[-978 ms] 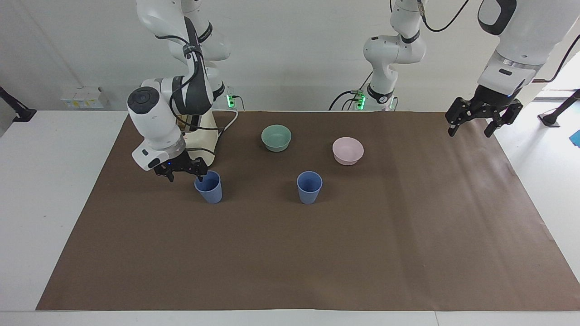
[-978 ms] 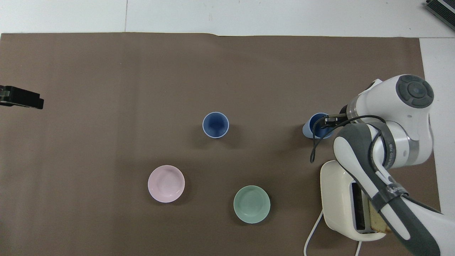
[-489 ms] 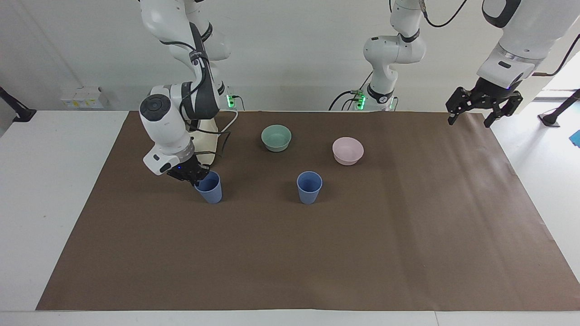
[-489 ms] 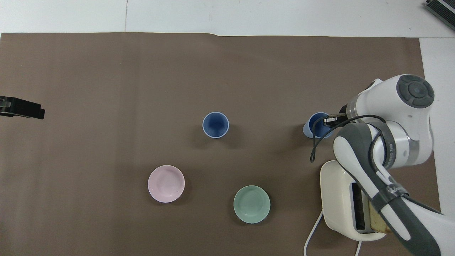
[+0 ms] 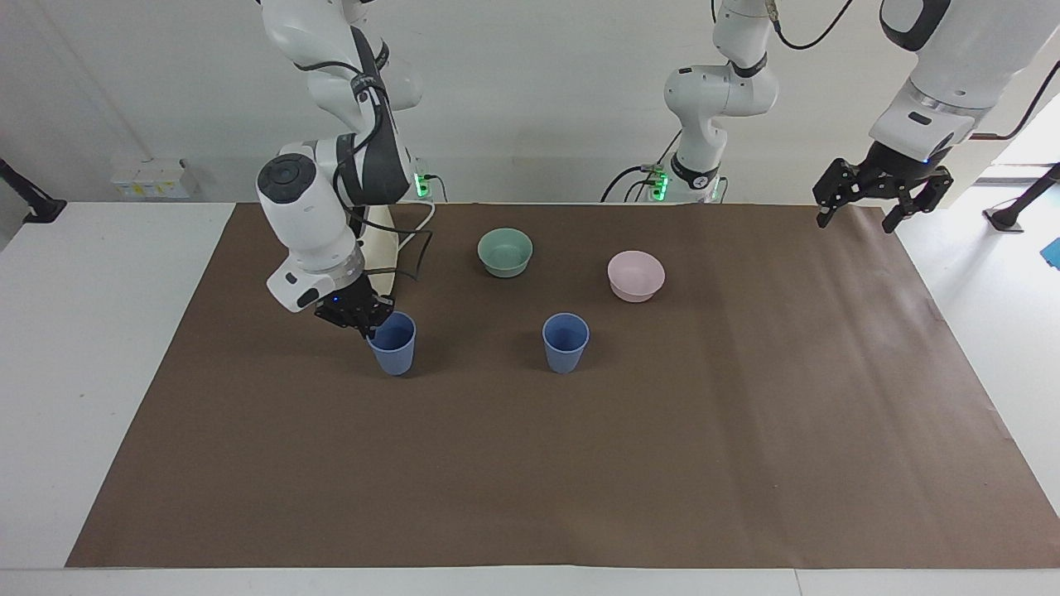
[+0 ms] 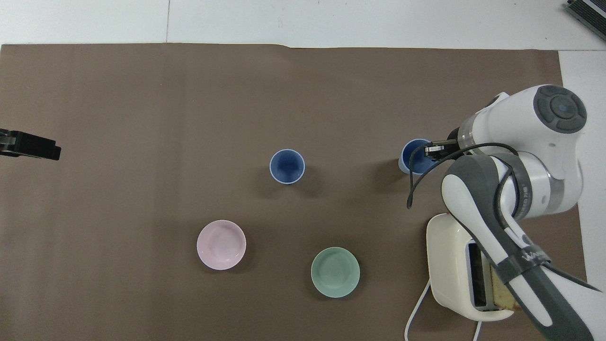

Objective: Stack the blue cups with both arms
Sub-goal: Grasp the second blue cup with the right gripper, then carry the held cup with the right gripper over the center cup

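Observation:
Two blue cups stand upright on the brown mat. One blue cup [image 5: 566,342] [image 6: 287,166] stands free in the middle. The other blue cup [image 5: 394,346] [image 6: 413,158] is toward the right arm's end. My right gripper [image 5: 365,319] [image 6: 432,150] is shut on this cup's rim, at the side away from the middle cup. I cannot tell whether the cup is off the mat. My left gripper [image 5: 858,222] [image 6: 31,146] is open and empty, waiting in the air over the mat's edge at the left arm's end.
A green bowl [image 5: 505,252] [image 6: 335,272] and a pink bowl [image 5: 636,276] [image 6: 221,245] sit nearer to the robots than the free cup. A cream toaster [image 6: 452,265] with bread stands by the right arm's base.
My right gripper closed on the cup's rim and shifted the cup a little toward the middle cup and away from the robots. My left gripper moved slightly.

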Controlling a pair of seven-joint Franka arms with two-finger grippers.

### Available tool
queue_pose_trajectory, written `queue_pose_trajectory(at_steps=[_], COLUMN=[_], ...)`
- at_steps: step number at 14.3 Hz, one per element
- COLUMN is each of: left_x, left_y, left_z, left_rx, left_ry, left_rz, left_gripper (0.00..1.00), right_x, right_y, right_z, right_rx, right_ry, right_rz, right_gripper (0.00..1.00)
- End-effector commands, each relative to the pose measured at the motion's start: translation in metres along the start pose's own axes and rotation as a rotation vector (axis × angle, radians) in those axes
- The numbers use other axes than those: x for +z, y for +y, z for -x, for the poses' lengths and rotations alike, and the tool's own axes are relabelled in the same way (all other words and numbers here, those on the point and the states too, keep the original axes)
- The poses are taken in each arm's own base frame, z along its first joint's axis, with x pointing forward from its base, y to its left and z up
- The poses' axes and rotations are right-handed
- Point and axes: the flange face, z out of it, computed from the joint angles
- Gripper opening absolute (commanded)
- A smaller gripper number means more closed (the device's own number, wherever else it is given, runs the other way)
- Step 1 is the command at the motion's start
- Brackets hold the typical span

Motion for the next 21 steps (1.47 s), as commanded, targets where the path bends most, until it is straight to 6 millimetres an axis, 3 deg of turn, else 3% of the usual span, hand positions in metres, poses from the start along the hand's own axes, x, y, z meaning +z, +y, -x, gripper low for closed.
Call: queue_pose_trajectory(at_steps=[1,4,7,9,13,17,21], left_x=[-0.003,-0.001,-0.001,0.0,0.0,-0.002,-0.002], left_y=[0.002,-0.001,0.001,0.003,0.0,-0.001,-0.003], left_z=[0.006,0.009,0.011,0.011,0.01,0.009,0.012], left_rx=[0.012,-0.01,-0.011,-0.01,-0.007,-0.013,-0.052], left_ry=[0.008,-0.01,-0.013,-0.013,-0.005,-0.002,-0.011], left_rz=[0.013,0.019,0.021,0.021,0.02,0.019,0.029], left_gripper=[1.0,1.0,1.0,1.0,1.0,1.0,1.0], right_x=[-0.039,-0.073,-0.082,-0.093,-0.096,-0.062,-0.051], right_y=[-0.026,-0.078,-0.146,-0.18,-0.256,-0.281,-0.271], right_z=[-0.012,-0.015,-0.008,-0.006,0.031,0.037,0.034], right_rx=[0.067,0.158,0.221,0.244,0.151,0.13,0.144], right_ry=[0.023,0.063,0.073,0.085,0.054,0.02,0.005], right_rz=[-0.032,-0.076,-0.106,-0.143,-0.199,-0.179,-0.165], right_gripper=[0.0,0.0,0.0,0.0,0.0,0.0,0.0])
